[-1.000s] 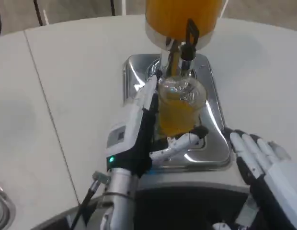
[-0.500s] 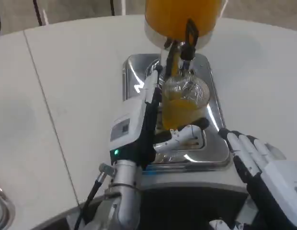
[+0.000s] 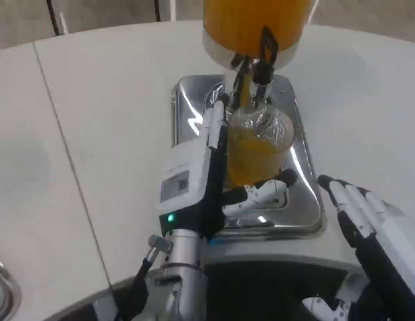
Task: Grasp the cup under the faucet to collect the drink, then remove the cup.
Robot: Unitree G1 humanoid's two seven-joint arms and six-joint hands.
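One cup [image 3: 260,148], left hand [image 3: 206,175] grasping it under one faucet [image 3: 259,68]; right hand [image 3: 368,227] released, fingers spread.

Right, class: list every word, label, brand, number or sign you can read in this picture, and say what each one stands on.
None can be read.
The small grey panel on the back of the left hand: too blurred to tell whether it carries any text.
The green light near that hand's wrist: a light, no text.
The orange drink dispenser, the cup and the steel tray: no lettering visible.
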